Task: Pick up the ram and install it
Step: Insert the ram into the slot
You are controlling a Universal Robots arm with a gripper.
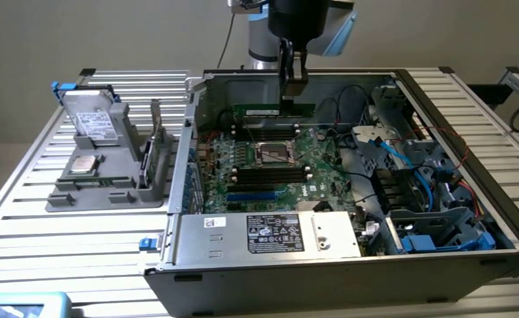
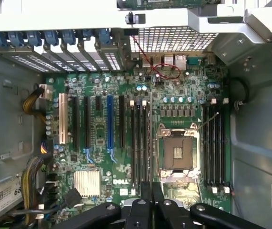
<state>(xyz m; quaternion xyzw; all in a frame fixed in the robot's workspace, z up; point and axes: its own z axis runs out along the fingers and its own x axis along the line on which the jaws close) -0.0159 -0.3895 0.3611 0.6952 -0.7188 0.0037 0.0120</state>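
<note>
Over the open computer case (image 1: 498, 218), the gripper (image 1: 293, 98) holds the ram (image 1: 264, 110).
Its fingers are pinched together on the stick's top edge (it hangs level) at the far memory slots (image 1: 261, 126) of the motherboard (image 1: 308, 189), beyond the processor socket (image 1: 275, 154); it does not touch them.

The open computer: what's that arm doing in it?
A robot arm is fitting a memory stick. Its gripper is shut on the ram, holding it on edge inside the case, over the motherboard just beyond the CPU socket. The ram is not seated in a slot. Other parts sit in a grey holder at the exterior view's left.
</note>
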